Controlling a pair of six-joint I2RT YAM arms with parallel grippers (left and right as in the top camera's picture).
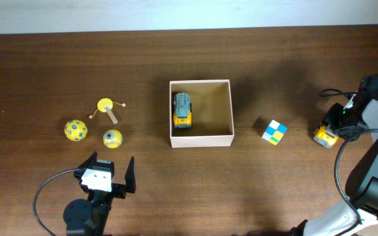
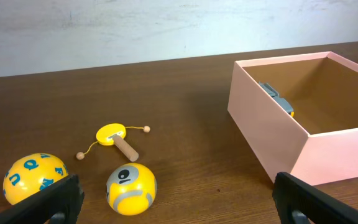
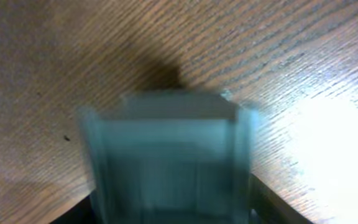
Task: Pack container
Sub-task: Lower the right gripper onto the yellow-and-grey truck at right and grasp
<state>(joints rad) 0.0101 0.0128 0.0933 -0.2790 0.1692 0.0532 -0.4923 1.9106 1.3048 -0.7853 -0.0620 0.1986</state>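
The container (image 1: pixel 200 140) is a square light pink box, tan inside, at the table's middle. It also shows in the left wrist view (image 2: pixel 260 127). A yellow and grey toy truck (image 1: pixel 182 109) lies inside it by the left wall. My left gripper (image 1: pixel 107 176) is open and empty near the front edge, just in front of a yellow and grey ball (image 2: pixel 131 188). My right gripper (image 1: pixel 335 127) is at the far right, part open around a yellow toy (image 1: pixel 324 136). In the right wrist view that toy is a blurred grey block (image 3: pixel 169 155) filling the space between the jaws.
A yellow ball with blue letters (image 1: pixel 75 130) and a small yellow hand drum on a wooden stick (image 1: pixel 107 107) lie left of the container. A white, blue and yellow cube (image 1: pixel 274 132) sits between the container and my right gripper. Cables trail at both arm bases.
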